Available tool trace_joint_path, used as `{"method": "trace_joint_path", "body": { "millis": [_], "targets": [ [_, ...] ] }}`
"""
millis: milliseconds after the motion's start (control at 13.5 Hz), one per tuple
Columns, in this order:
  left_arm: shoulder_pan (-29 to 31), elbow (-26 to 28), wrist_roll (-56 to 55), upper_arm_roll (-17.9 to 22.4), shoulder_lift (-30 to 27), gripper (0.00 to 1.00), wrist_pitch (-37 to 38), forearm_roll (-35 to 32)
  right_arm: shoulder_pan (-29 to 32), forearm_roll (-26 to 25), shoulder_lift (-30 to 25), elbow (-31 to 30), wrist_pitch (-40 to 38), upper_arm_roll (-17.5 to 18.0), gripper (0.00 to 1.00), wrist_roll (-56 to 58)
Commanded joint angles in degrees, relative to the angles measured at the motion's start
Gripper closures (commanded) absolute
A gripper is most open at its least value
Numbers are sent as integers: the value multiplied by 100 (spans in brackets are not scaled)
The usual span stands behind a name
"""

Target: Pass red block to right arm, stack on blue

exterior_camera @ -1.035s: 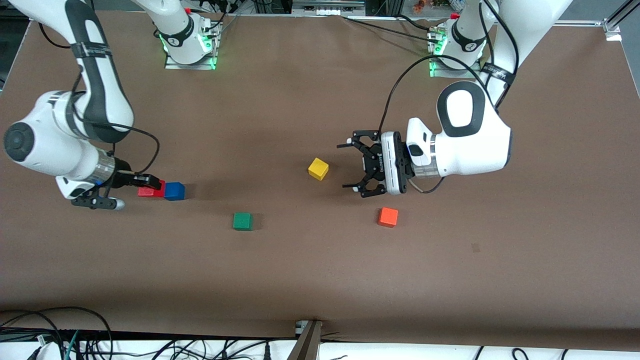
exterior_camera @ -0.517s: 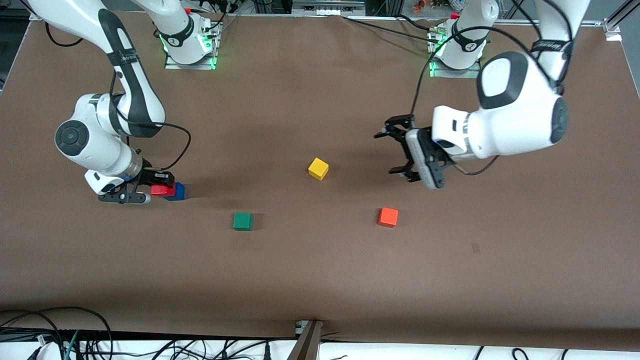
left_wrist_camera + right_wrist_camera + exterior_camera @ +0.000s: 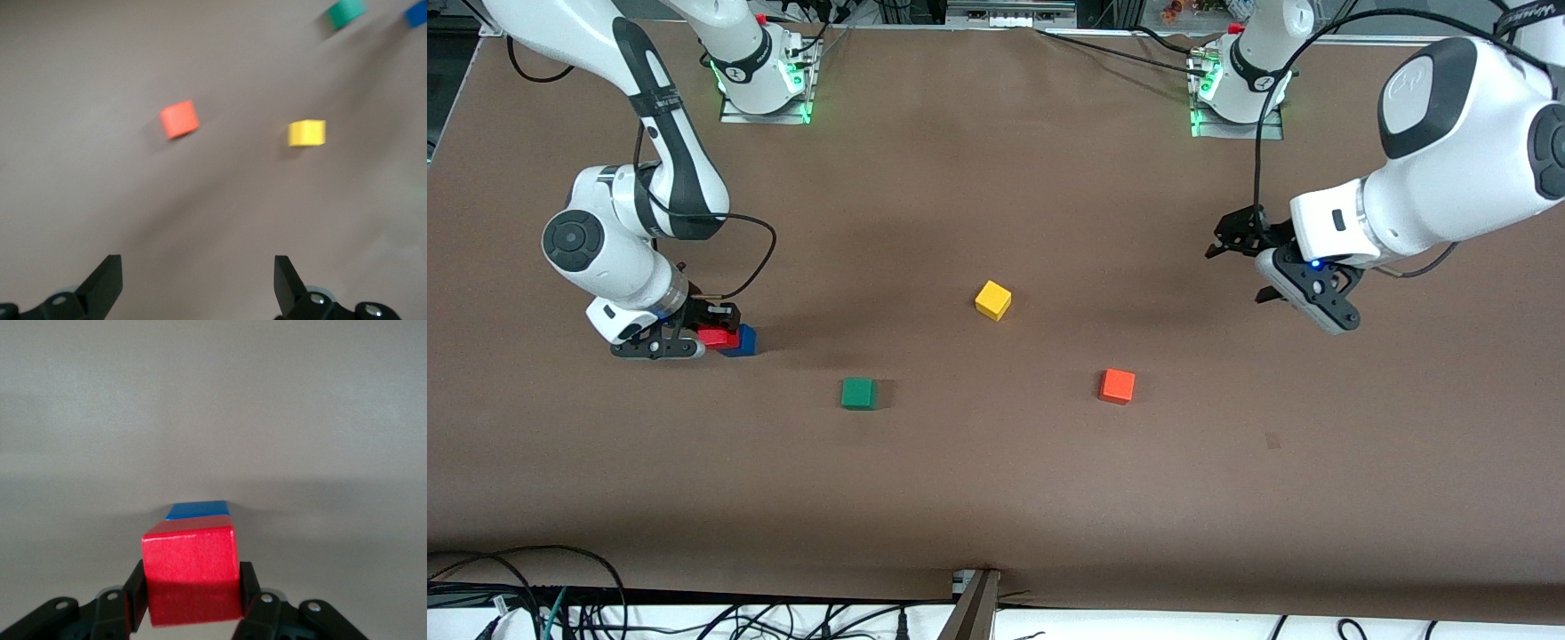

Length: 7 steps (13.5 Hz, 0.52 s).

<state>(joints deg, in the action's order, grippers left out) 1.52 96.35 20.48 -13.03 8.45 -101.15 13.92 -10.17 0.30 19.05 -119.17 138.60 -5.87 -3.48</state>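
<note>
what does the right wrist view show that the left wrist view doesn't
Only the right wrist view shows the red block, clamped in the shut right gripper and overlapping the blue block; whether the two touch cannot be told.

Only the left wrist view shows the open, empty left gripper over bare table, with the orange block, the yellow block and the green block apart on the table.

Both show the blue block and the brown table; in the left wrist view the blue block is just a sliver at the picture's edge.
</note>
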Motion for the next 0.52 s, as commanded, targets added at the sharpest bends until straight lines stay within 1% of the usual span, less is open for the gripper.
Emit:
{"method": "trace_joint_path", "body": {
  "millis": [0,148,443],
  "targets": [
    [-3,138,-587,133,-326,0,130,-870,6,-101,-60,-150,193,24,100,-30],
    [32,33,-895,475,-440,0,139,-1032,6,-101,-25,-238,342,24,100,-30],
    [76,-300,-1413,933,-484,0,227,-1199,6,-92,11,-282,474,24,100,-48]
  ]
}}
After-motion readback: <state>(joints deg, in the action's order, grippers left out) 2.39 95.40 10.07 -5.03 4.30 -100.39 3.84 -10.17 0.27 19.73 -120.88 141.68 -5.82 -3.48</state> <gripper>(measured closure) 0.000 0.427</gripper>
